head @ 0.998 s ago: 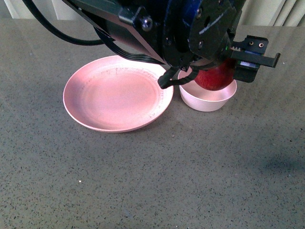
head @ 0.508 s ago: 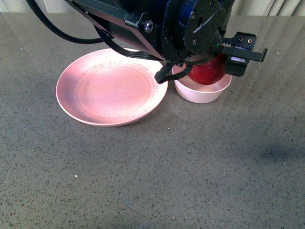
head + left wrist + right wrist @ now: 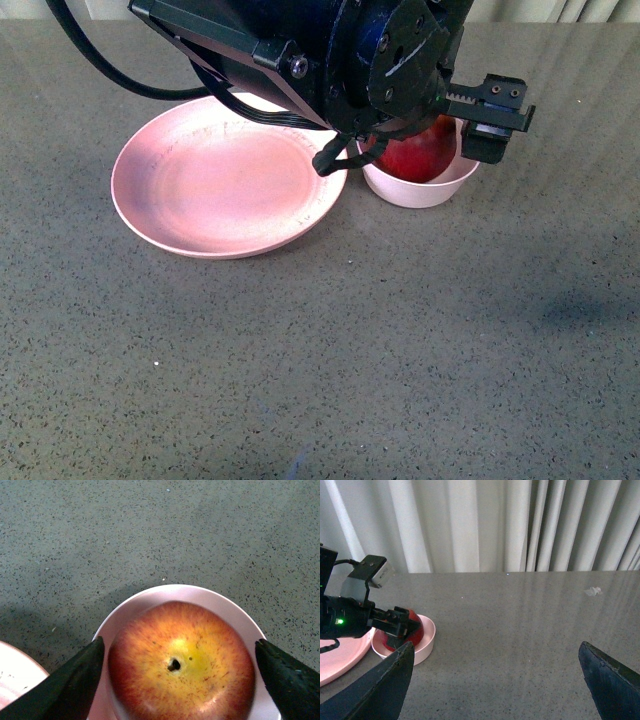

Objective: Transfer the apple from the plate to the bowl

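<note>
At left, the wide, shallow, pale pink plate (image 3: 200, 190) sits on the speckled grey bench (image 3: 350, 360) with nothing on it, its part in the job apparently over. Just beside its right-hand rim, the small, deep, whitish-pink bowl (image 3: 425, 190) holds the round dark red apple (image 3: 415, 155), which rests inside with its crown above the rim. The left wrist view looks straight down on the fruit, its yellowish patch and stem dimple facing up, ringed by the bowl's pale wall.

The black left gripper (image 3: 405, 158) hangs over the bowl with one finger (image 3: 65, 685) on each side of the apple, very close to its skin. A thin sliver of bowl shows beside one finger, and the jaws stand loose, not pressing the fruit.

Farther right, the right gripper (image 3: 496, 647) hovers well apart from the crockery, fingers spread wide with nothing between them, below pale curtains (image 3: 470, 525).

The transfer looks all but complete: the apple is off the plate and inside the bowl. What appears left is for the left gripper to part fully and lift clear without dragging the apple or tipping the bowl.
</note>
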Robot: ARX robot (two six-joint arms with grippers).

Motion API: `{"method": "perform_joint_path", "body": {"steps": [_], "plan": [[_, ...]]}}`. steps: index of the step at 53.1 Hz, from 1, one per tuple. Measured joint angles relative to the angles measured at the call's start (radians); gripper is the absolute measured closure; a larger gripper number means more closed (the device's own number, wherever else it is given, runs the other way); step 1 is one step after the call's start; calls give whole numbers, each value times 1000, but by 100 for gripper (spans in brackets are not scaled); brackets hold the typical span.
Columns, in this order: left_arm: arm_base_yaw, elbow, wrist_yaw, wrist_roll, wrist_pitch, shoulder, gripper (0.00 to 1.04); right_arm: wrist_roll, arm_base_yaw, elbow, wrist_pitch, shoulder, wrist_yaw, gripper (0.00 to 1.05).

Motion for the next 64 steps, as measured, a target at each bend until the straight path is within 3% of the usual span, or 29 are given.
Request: {"method": "perform_joint_path", "body": {"steps": [3, 28, 45, 46, 48, 51, 56, 64], "plan": [[0, 0, 0, -2, 0, 0, 7, 0, 0, 0, 0, 0, 0, 9], [15, -145, 36, -65, 69, -135, 9, 0, 0, 0, 0, 0, 0, 9], [129, -365, 72, -131, 134, -404, 9, 0, 0, 0, 0, 0, 0, 9], [135, -391, 33, -119, 167, -418, 11, 0, 0, 0, 0, 0, 0, 9], [147, -475, -161, -52, 365, -446, 19, 0, 0, 0, 0, 0, -1, 9], [183, -633, -324, 46, 591, -523, 32, 0, 0, 0, 0, 0, -2, 9], [266, -828, -334, 109, 737, -680, 49, 0, 0, 0, 0, 0, 3, 9], [373, -1075, -230, 144, 766, -864, 85, 0, 0, 0, 0, 0, 0, 9]]}}
